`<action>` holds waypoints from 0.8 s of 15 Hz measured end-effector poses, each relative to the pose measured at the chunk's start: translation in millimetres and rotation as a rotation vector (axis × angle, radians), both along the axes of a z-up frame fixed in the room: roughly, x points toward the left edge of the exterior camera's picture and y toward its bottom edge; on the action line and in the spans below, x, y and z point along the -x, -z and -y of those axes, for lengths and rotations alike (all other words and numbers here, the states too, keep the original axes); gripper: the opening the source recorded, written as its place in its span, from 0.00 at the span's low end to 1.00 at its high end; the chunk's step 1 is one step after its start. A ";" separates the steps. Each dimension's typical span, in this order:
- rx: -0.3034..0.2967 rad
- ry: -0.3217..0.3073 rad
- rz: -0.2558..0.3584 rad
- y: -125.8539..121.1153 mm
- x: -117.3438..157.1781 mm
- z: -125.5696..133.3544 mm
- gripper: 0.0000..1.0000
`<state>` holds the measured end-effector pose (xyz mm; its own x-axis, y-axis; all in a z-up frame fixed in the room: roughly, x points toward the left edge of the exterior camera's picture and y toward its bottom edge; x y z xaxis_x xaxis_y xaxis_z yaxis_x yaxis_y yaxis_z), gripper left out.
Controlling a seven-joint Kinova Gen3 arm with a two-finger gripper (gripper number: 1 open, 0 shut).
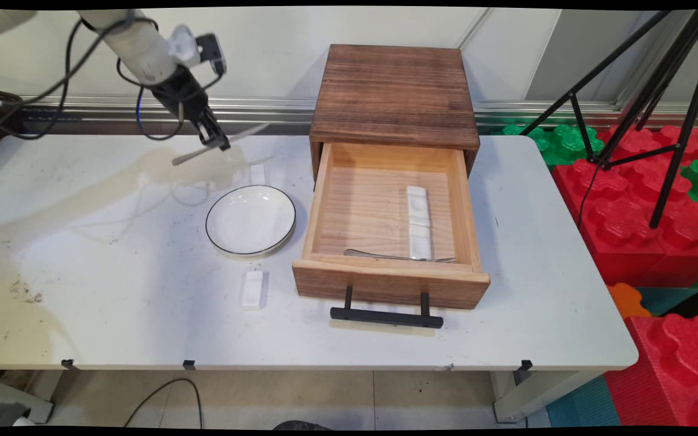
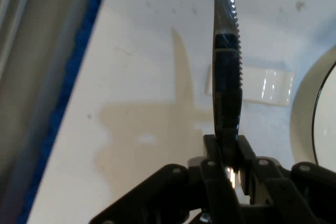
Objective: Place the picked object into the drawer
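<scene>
The black two-finger gripper [image 1: 220, 144] hangs above the far left part of the white table [image 1: 113, 290], its jaws clamped on a slim silver table knife with a serrated edge [image 1: 216, 145]. In the main view the knife lies roughly level, sticking out on both sides of the fingers; in the hand view its toothed blade [image 2: 227, 66] runs straight up from between the pads.

Below and just beyond the gripper lies a small white rectangular ceramic rest [image 1: 257, 174], and next to it the round white plate with a thin dark rim [image 1: 251, 219]. A second white rest [image 1: 252, 289] lies nearer the front edge. To the right stands a dark wooden box with its pale wooden drawer [image 1: 385, 242] pulled open; inside lie a long white ceramic rest [image 1: 418, 221] and a metal utensil [image 1: 397, 257] along the front wall.

Judgement: the knife is light, stiff and smooth, so liable to pivot or slip in a narrow pinch. The hold looks close to mid-length, which suits balance; the flat faces are the sound place to grip.
</scene>
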<state>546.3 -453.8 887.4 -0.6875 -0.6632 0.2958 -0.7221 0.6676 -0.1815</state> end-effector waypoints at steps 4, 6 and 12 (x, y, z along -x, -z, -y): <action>0.062 -0.038 -0.003 -37.4 9.3 -9.0 0.00; 0.098 -0.063 -0.005 -58.0 16.0 -15.8 0.00; 0.145 -0.064 -0.038 -95.6 46.5 -33.0 0.00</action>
<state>499.7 -420.8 983.1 -0.6319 -0.6536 0.4165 -0.7703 0.5888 -0.2448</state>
